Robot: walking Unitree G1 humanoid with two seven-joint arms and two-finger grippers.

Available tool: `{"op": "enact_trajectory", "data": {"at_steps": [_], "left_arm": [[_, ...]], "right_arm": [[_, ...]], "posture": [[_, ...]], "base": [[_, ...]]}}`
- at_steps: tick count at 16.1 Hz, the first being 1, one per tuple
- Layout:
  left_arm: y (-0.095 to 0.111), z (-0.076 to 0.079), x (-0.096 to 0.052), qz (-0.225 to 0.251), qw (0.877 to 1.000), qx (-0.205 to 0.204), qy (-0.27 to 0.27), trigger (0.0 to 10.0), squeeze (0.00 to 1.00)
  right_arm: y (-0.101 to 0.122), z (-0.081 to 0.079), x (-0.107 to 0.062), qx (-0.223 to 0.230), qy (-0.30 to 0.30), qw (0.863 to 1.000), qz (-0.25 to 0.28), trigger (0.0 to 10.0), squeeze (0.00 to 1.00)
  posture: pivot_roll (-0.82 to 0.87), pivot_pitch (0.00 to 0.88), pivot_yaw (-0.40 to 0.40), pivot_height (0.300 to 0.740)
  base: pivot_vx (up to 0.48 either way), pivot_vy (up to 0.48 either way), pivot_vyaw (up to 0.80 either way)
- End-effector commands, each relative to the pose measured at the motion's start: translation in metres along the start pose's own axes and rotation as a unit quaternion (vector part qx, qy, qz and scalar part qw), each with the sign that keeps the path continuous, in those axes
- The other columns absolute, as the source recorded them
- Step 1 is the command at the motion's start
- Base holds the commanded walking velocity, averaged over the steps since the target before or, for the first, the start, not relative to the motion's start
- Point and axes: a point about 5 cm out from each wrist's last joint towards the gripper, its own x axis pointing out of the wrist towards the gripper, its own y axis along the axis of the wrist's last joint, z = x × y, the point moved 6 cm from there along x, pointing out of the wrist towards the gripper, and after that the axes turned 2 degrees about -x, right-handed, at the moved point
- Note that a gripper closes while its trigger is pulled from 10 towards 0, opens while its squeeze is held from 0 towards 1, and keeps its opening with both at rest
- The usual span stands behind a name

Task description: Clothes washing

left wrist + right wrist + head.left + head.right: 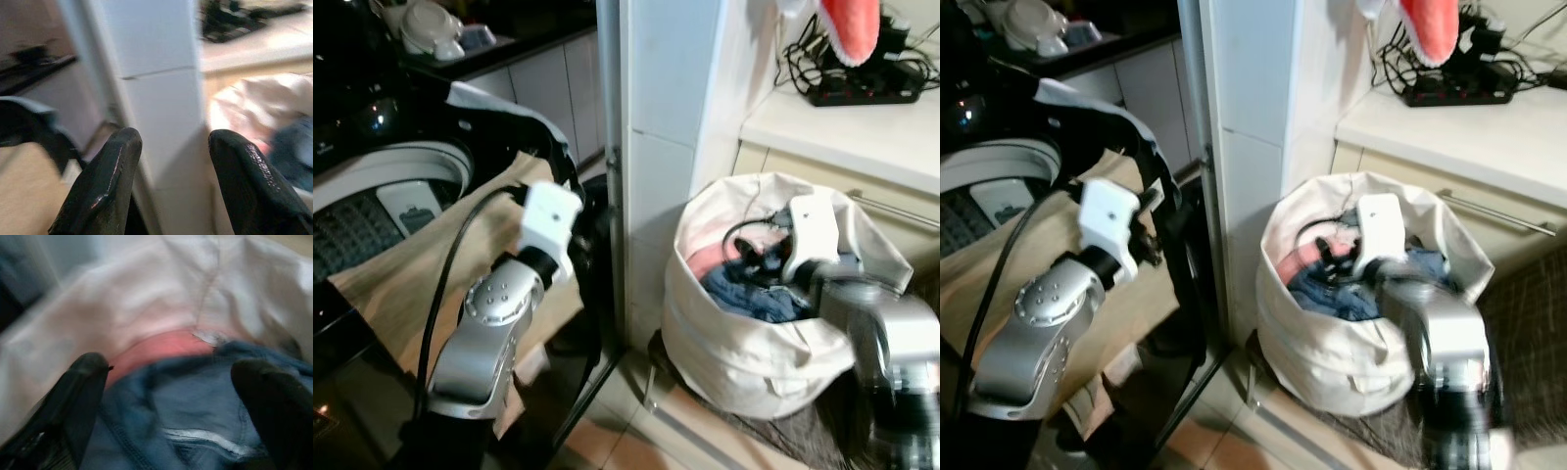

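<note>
Much here is soft with blur: the right arm's lower part smears at 4 o'clock in the head views, and both wrist views are streaked. The washing machine (372, 186) at 9 o'clock is cut off by the picture's edge, and a tan cloth (431, 264) draped over its front hides most of it; the machine's black rim runs along the cloth's upper edge. What lies deeper in the white laundry bag (734, 362) cannot be made out.

The bag stands on the floor at 4 o'clock, against a white tiled pillar (656, 147), below a pale counter (862, 127) that carries a black power strip (862, 93). Blue clothing (195, 406) and a pink garment (156, 350) fill its mouth.

The right gripper (171, 396) reaches down into the bag's mouth, its fingers (83, 382) spread wide just above the blue clothing, clamped on nothing.

The left arm is bent and raised at 8 o'clock before the tan cloth. The left gripper (171, 161) points toward the pillar, fingers (107, 181) apart and holding nothing.
</note>
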Motion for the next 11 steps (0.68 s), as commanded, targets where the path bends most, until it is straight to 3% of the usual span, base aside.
{"op": "enact_trajectory", "data": {"at_steps": [1,4,7,8,9,11], "left_arm": [[0.0,0.008,-0.002,-0.004,1.0,0.0,-0.026,10.0,0.0],[0.003,0.029,-0.007,-0.018,0.993,-0.023,-0.111,10.0,0.0],[0.0,0.049,-0.021,-0.046,0.978,-0.017,-0.201,10.0,0.0],[-0.001,0.051,-0.022,-0.05,0.977,-0.015,-0.206,10.0,0.0],[-0.002,0.052,-0.023,-0.056,0.977,-0.013,-0.207,10.0,0.0],[-0.002,0.053,-0.025,-0.063,0.976,-0.015,-0.21,10.0,0.0]], "right_arm": [[-0.007,0.007,0.009,0.002,-0.002,1.0,-0.021,10.0,1.0],[-0.021,0.016,0.037,0.011,0.015,0.996,-0.092,10.0,1.0],[-0.027,0.015,0.048,0.001,0.027,0.993,-0.113,10.0,1.0],[-0.031,0.012,0.05,-0.005,0.031,0.992,-0.12,10.0,1.0],[-0.048,0.007,0.055,-0.04,0.03,0.988,-0.146,10.0,0.0],[-0.067,0.004,0.055,-0.062,0.034,0.982,-0.177,10.0,0.0]], "posture": [[-0.03,0.0,0.048,0.74],[-0.01,0.0,0.052,0.74],[0.02,0.0,0.048,0.74],[0.03,0.0,0.049,0.74],[0.04,0.0,0.049,0.74],[0.05,0.0,0.047,0.74]], "base": [[0.0,0.0,0.0],[0.0,0.0,0.0],[0.0,0.0,0.0],[0.0,0.0,0.0],[0.0,0.0,0.0],[0.0,0.0,0.0]]}}
